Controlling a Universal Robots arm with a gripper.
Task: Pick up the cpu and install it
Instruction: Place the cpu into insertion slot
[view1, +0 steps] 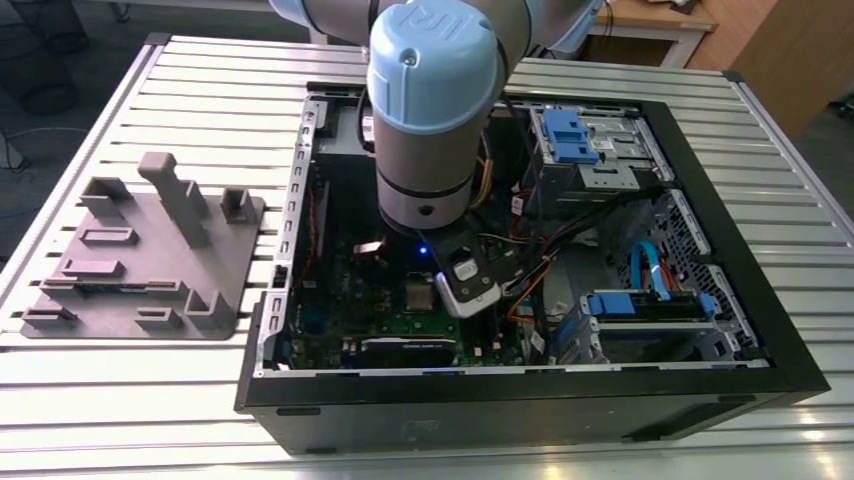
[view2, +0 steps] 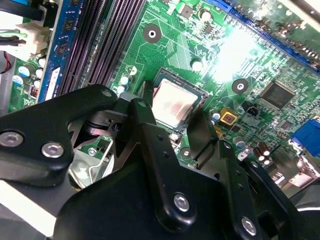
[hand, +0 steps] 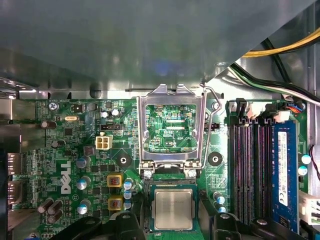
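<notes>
End effector (view2: 173, 114): part open and holding nothing, low inside the computer case (view1: 534, 400) above the motherboard (hand: 75, 150).
Fingers (hand: 125, 222): black, one on each side of the socket, set wider than it in the first wrist view.
Cpu (hand: 172, 209): lies flat in its socket between the two fingers, pale metal top bare; in the first wrist view neither finger touches it.
Socket frame (hand: 170, 95): silver, swung open, just beside the cpu and off its top; the board shows through its window.
Lever (hand: 207, 125): thin wire rod along one edge of the frame.
Memory slots (hand: 245, 170): dark rows near the end effector, off to one side of the cpu.
Arm (view1: 427, 100): pale blue and grey, reaching down into the case.
Tray (view1: 147, 260): grey, with upright posts, outside the case, well apart from the end effector.
Table (view1: 134, 400): slatted metal, carrying case and tray.
</notes>
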